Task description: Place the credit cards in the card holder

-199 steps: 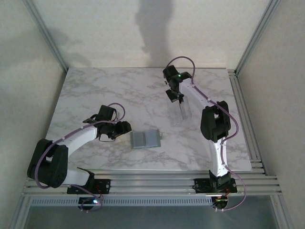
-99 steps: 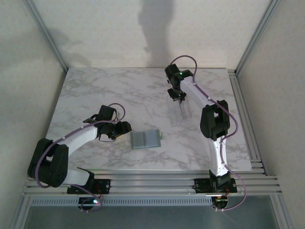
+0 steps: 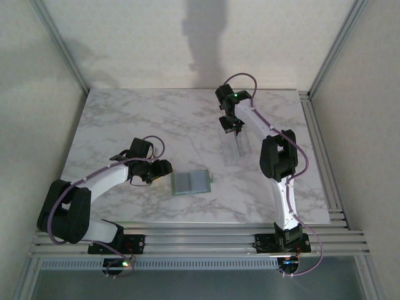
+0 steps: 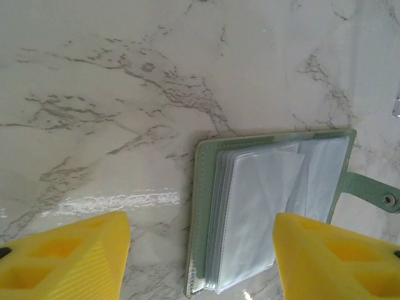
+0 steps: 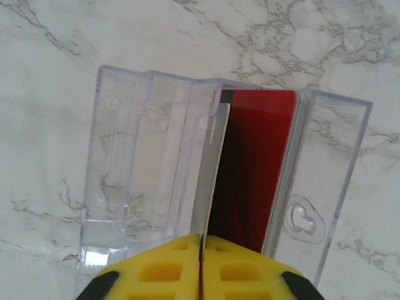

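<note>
The card holder lies open on the marble, grey-green cover down, clear sleeves up, its snap tab sticking out right. My left gripper hovers just left of it, open; its yellow fingers straddle the holder's near edge without touching. My right gripper is shut on a pale credit card, held edge-on and tilted up out of a clear plastic case. More credit cards, a red one on top, stay stacked in that case.
The clear case sits right of centre under my right gripper. Bare marble lies between case and holder. Aluminium rails run along the table's right and near edges.
My right gripper has shifted slightly over the clear case, still pinching the pale card. The left arm and the holder have not moved.
</note>
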Motion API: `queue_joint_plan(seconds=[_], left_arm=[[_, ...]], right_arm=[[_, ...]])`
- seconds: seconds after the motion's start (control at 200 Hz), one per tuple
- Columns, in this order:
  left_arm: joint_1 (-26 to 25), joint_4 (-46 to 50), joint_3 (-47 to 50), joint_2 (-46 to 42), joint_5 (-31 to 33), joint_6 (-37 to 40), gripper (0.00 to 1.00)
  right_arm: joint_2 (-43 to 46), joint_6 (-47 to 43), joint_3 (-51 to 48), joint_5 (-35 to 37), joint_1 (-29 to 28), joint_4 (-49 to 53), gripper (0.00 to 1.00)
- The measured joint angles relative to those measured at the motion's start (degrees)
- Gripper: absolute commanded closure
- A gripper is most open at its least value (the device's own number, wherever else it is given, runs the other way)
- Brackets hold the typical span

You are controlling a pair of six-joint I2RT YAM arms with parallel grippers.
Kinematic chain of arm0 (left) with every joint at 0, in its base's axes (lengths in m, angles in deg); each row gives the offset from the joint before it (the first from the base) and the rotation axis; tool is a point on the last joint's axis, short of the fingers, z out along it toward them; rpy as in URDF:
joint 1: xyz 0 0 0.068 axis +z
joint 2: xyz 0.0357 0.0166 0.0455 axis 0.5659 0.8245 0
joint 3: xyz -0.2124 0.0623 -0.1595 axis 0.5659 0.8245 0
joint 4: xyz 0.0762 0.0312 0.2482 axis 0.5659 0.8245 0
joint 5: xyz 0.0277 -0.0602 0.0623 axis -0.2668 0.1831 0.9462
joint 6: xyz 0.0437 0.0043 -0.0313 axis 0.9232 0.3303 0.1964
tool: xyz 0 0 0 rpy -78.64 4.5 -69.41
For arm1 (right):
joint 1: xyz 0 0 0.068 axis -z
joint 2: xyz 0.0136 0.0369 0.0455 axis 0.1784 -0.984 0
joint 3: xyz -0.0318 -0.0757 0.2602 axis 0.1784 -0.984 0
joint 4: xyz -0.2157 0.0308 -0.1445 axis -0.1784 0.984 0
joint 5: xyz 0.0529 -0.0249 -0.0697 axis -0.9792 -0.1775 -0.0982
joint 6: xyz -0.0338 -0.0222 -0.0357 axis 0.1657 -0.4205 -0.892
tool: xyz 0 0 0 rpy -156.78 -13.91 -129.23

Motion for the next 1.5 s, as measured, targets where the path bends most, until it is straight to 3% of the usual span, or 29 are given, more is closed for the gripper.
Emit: queue_joint_plan(seconds=[0.095, 0.536, 0.746, 0.916, 1.076, 1.256, 1.367, 1.502], left_arm=[[0.0, 0.0, 0.0, 0.0, 0.0, 0.0, 0.39], [0.0, 0.0, 0.0, 0.0, -1.5, 0.0, 0.39], [0.0, 0.0, 0.0, 0.0, -2.2, 0.0, 0.39], [-0.2, -0.1, 0.0, 0.0, -4.6, 0.1, 0.39], [-1.7, -0.5, 0.2, 0.0, -7.3, 0.4, 0.41], [-2.8, -1.7, 0.5, 1.5, -8.9, 0.6, 0.45], [-4.1, -3.0, 0.6, 3.3, -9.3, 0.2, 0.47], [-4.9, -4.0, 0.7, 4.8, -9.3, 0.0, 0.51]], right_arm=[[0.0, 0.8, 0.1, -0.1, 0.0, 0.2, 1.0], [2.0, 7.1, 0.9, 0.0, 0.1, 2.3, 1.0], [10.2, 8.6, 0.1, 0.0, 0.3, 2.4, 1.0], [20.3, 9.5, -6.8, -3.7, 0.2, 0.5, 1.0], [31.0, 10.4, -20.5, -11.5, -1.0, -3.6, 1.0], [42.2, 17.2, -43.1, -32.2, -4.4, -15.5, 1.0], [43.8, 22.6, -54.2, -44.0, -6.3, -25.1, 1.0], [42.2, 26.4, -60.3, -52.6, -7.7, -32.0, 1.0]])
